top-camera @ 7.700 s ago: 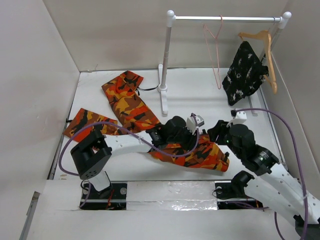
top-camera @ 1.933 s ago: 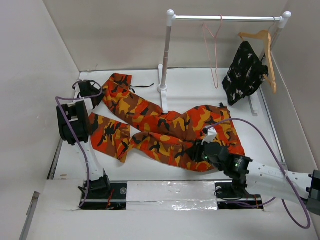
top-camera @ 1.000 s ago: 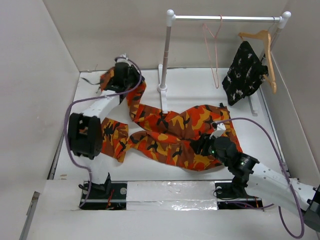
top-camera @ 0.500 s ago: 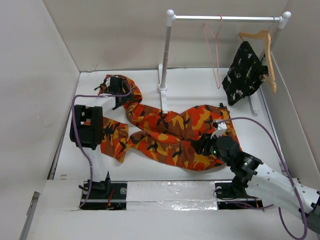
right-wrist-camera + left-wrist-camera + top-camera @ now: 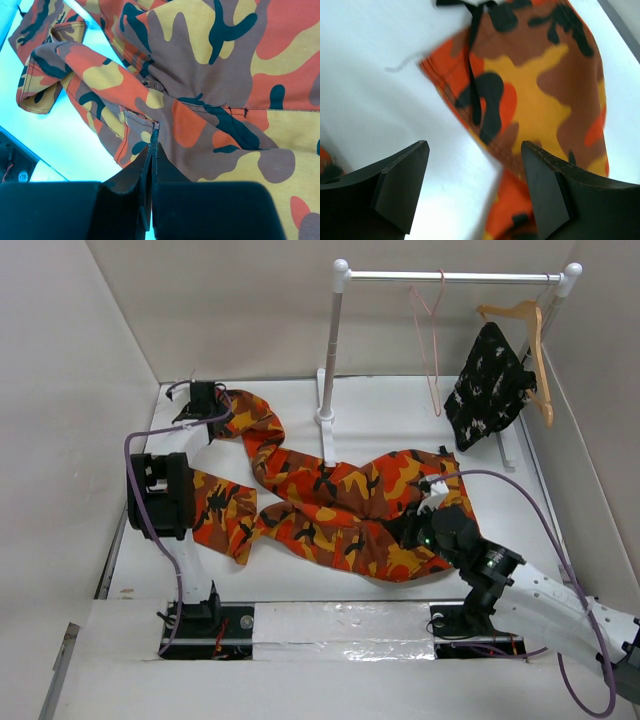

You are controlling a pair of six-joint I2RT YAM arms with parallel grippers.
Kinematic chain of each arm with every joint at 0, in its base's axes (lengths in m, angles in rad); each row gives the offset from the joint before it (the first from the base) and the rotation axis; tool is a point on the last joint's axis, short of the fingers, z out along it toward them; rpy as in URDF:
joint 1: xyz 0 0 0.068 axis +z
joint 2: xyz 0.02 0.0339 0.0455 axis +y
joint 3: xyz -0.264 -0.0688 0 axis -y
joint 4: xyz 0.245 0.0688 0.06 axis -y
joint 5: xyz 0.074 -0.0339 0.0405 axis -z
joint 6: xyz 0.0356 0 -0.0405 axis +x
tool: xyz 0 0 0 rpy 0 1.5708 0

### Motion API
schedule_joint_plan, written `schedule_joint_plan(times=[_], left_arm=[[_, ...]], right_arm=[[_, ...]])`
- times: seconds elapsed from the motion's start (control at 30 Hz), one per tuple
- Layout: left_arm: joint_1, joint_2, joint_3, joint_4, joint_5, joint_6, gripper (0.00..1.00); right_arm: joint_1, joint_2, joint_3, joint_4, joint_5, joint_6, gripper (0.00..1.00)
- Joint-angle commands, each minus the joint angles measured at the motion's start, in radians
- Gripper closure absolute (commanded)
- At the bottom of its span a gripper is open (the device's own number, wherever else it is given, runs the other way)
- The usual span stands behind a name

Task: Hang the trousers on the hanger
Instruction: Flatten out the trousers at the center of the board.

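Note:
The camouflage trousers (image 5: 340, 500) lie spread on the white table, one leg running up to the back left, the waist end at the right. My left gripper (image 5: 205, 400) hovers open at the back left corner beside that leg's end (image 5: 535, 100); nothing sits between its fingers (image 5: 400, 185). My right gripper (image 5: 154, 145) is shut and empty, low over the waist part (image 5: 410, 532). The pink wire hanger (image 5: 430, 340) hangs by its hook on the rail, apart from both grippers.
A white rack post (image 5: 330, 360) stands mid-back on its foot, carrying the rail (image 5: 450, 277). A wooden hanger (image 5: 535, 340) with a black speckled garment (image 5: 488, 385) hangs at the right end. Walls close in on the left, back and right.
My left gripper has opened, let go of the leg end and slid left toward the back corner. My right gripper has closed empty over the trousers.

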Motion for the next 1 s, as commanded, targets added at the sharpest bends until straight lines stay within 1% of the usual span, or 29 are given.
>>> schedule_joint_plan(times=[0.0,0.07,0.17,0.23,0.37,0.43,0.47,0.5,0.57,0.6,0.63,0.67,0.7,0.77,0.8,0.83,0.87,0.9,0.97], left_arm=[[0.037,0.085,0.100,-0.064,-0.024,-0.012,0.27],[0.066,0.128,0.166,-0.087,-0.008,0.000,0.28],[0.089,0.202,0.256,-0.133,-0.005,0.022,0.29],[0.089,0.240,0.299,-0.144,-0.001,0.034,0.31],[0.099,0.292,0.351,-0.161,-0.004,0.045,0.39],[0.099,0.326,0.384,-0.179,0.003,0.053,0.46],[0.099,0.338,0.393,-0.185,0.006,0.057,0.47],[0.099,0.358,0.402,-0.192,0.013,0.062,0.56],[0.108,0.378,0.440,-0.218,0.022,0.070,0.72],[0.108,0.381,0.447,-0.227,0.007,0.073,0.90],[0.118,0.377,0.444,-0.225,-0.003,0.074,0.96],[0.138,0.361,0.427,-0.215,-0.022,0.077,1.00],[0.139,0.351,0.427,-0.212,-0.027,0.076,1.00],[0.184,0.319,0.401,-0.205,-0.034,0.077,1.00],[0.200,0.271,0.387,-0.198,-0.054,0.083,1.00],[0.212,0.245,0.361,-0.183,-0.075,0.096,1.00],[0.232,0.216,0.352,-0.179,-0.106,0.103,1.00],[0.241,0.159,0.344,-0.176,-0.172,0.109,1.00],[0.256,0.105,0.327,-0.173,-0.217,0.125,1.00]], right_arm=[[-0.005,-0.027,-0.022,0.034,-0.006,-0.003,0.95],[-0.005,-0.036,-0.033,0.034,-0.008,0.000,0.91],[-0.005,-0.036,-0.047,0.034,-0.032,0.003,0.89],[-0.005,-0.031,-0.054,0.032,-0.041,0.014,0.89],[-0.005,-0.016,-0.071,0.063,-0.048,0.034,0.88],[-0.005,-0.005,-0.074,0.080,-0.041,0.040,0.85],[-0.005,0.001,-0.074,0.095,-0.038,0.041,0.84],[-0.005,0.019,-0.071,0.101,-0.034,0.041,0.82],[-0.005,0.038,-0.054,0.108,-0.014,0.040,0.77],[-0.005,0.055,-0.050,0.106,-0.008,0.037,0.75],[-0.005,0.062,-0.038,0.101,0.008,0.037,0.71],[-0.005,0.070,-0.030,0.082,0.037,0.041,0.69],[-0.005,0.070,-0.022,0.065,0.057,0.041,0.66],[-0.005,0.065,-0.007,0.037,0.107,0.048,0.57],[-0.005,0.059,-0.005,0.020,0.124,0.051,0.54],[-0.005,0.041,-0.007,0.016,0.139,0.054,0.48],[-0.005,0.029,-0.014,0.014,0.175,0.054,0.44],[-0.014,0.018,-0.018,0.017,0.190,0.057,0.40],[-0.035,-0.008,-0.025,0.023,0.224,0.071,0.36]])
